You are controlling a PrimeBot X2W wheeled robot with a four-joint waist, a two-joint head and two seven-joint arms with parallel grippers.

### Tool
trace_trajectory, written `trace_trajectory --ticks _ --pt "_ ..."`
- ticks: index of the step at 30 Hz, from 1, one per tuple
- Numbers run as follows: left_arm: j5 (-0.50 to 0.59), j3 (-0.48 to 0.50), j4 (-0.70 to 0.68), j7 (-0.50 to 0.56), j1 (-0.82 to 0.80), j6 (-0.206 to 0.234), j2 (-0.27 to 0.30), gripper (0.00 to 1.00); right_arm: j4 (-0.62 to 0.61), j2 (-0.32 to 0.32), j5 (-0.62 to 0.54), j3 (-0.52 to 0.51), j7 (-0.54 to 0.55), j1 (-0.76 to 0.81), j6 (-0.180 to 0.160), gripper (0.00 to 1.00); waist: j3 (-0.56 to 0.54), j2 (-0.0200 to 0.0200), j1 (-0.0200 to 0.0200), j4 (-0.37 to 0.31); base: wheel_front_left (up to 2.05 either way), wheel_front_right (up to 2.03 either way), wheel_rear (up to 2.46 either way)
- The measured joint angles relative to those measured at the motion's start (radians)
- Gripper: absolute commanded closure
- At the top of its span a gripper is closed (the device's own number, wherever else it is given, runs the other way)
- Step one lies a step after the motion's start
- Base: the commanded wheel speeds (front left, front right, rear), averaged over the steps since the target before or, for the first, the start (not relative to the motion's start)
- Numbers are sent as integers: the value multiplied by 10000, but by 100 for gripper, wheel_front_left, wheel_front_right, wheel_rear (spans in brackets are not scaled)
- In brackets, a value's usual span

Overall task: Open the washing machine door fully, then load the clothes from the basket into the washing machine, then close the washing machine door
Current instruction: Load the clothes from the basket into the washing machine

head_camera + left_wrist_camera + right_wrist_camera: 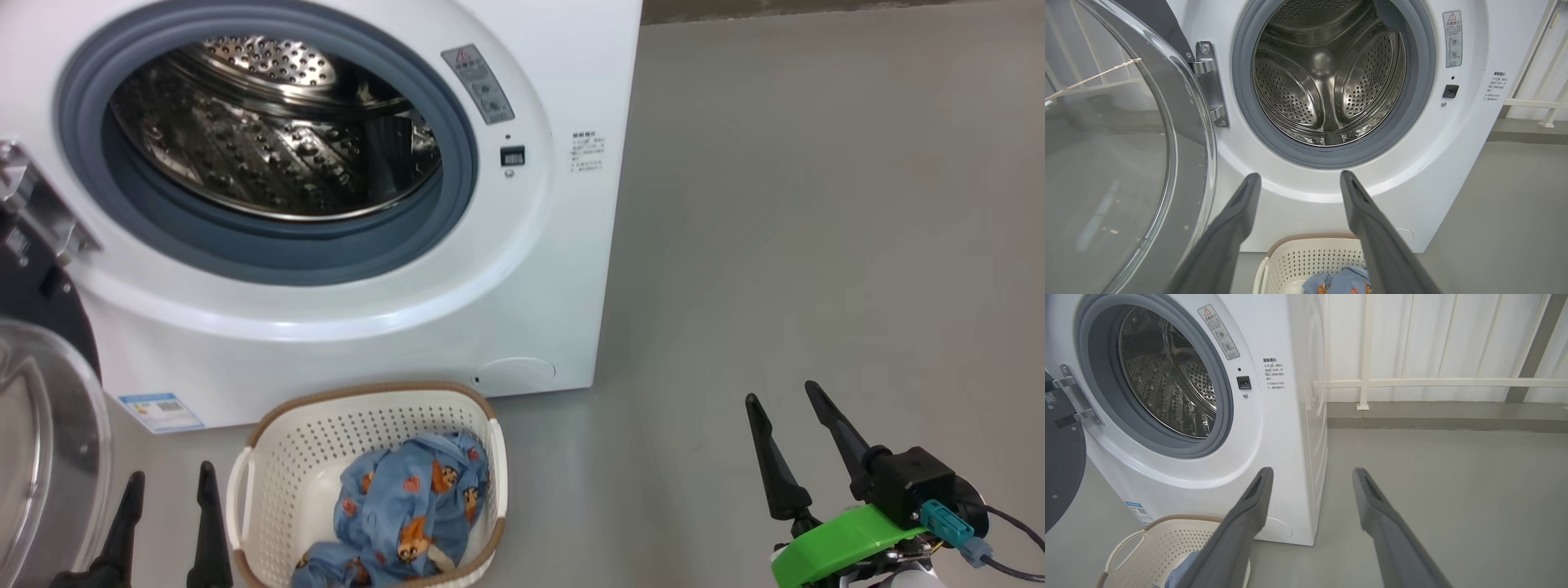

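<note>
Your likeliest slip is a loose grab. The soft light-blue printed clothes [408, 506] lie bunched in the small cream perforated plastic basket [326, 425], on the floor just in front of the big white front-loading washing machine [539, 286]. A trailing end could snag the basket or drape over the blue-grey rubber gasket [461, 188]. The round glass-bowled door [41, 441] stands open just beside your left gripper [170, 472], so a wide swing could knock it. That one and your right gripper [780, 392] sit low, fingers spread wide, holding nothing.

Clothes [408, 510] in basket [277, 457] — before washing machine [555, 269] (door [41, 441] left)
</note>
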Motion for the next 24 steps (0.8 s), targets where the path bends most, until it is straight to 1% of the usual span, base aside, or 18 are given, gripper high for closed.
trace_trajectory --ticks 7,16,19,24 --pt "-10 -36 -19 0 -19 -2 0 0 13 0 0 0 0 -2 0 0 95 0 0 10 58 -58 0" --pt "-132 -236 2 0 -16 -21 -2 0 46 0 2 8 0 -4 0 0 223 0 0 -21 0 0 0" --pt "-454 -318 17 0 -18 -23 0 0 77 0 15 8 0 -6 0 0 303 0 0 -35 0 0 0" --pt "-493 -558 186 0 -46 -25 0 0 174 0 33 25 0 -16 0 0 554 0 0 -90 0 0 0"
